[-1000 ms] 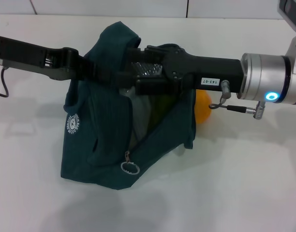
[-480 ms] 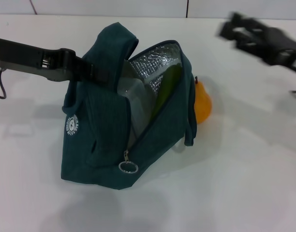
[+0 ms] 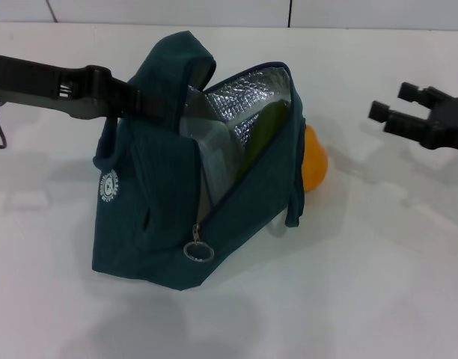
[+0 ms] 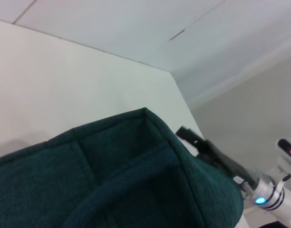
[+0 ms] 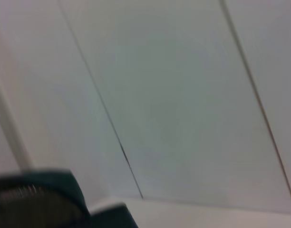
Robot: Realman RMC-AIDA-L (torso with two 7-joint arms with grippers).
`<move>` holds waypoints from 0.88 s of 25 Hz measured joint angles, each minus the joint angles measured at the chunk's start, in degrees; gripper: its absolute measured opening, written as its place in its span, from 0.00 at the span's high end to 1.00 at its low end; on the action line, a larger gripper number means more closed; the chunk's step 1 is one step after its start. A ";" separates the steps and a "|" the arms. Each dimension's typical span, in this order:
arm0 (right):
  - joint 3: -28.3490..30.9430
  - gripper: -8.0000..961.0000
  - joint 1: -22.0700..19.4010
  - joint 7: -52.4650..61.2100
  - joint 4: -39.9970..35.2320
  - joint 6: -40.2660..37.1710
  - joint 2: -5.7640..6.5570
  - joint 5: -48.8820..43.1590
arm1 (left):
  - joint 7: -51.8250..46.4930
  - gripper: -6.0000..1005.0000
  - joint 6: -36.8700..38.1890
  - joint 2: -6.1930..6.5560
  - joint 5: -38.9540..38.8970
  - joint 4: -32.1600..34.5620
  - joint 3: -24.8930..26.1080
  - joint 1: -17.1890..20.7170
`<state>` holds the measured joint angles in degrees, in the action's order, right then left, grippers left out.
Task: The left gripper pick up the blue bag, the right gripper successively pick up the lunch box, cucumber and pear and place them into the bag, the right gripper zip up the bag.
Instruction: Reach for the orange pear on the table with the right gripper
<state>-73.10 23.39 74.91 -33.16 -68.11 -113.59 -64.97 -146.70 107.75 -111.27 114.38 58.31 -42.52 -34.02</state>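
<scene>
Left gripper [image 3: 143, 105] pinches the blue bag [image 3: 162, 217] handle. Right gripper [image 3: 397, 112] spread, empty. Pear [image 3: 315, 161] on table right of bag: smooth, firm, rolls; grip across its belly.

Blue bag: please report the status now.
Left gripper shut on blue bag. Right gripper open, empty. Pear outside, right of bag. Zipper open.

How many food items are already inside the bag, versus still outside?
2 inside the blue bag: the lunch box and cucumber. 1 outside: the pear, right of the bag.
</scene>
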 joint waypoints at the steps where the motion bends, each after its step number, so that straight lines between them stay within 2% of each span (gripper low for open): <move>1: 0.02 0.09 0.46 -0.65 -0.05 1.09 -0.35 -1.08 | 0.00 0.95 0.00 0.01 0.00 0.01 0.09 0.02; 6: -0.21 0.09 3.11 -2.57 -0.18 3.84 -1.53 -5.44 | 0.12 0.95 -0.18 0.34 0.05 0.16 1.21 0.84; 12: -1.37 0.09 5.39 -2.61 -0.30 4.17 -1.75 -7.43 | 1.14 0.95 -0.13 1.28 0.09 0.05 2.55 2.58; 22: -5.79 0.09 6.97 -4.16 -0.82 5.00 -1.99 -7.53 | 2.06 0.96 0.07 1.53 -0.01 -0.02 2.52 3.18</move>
<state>-78.89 30.36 70.76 -33.98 -63.10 -115.58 -72.50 -144.64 107.82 -109.73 114.38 58.29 -39.99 -30.84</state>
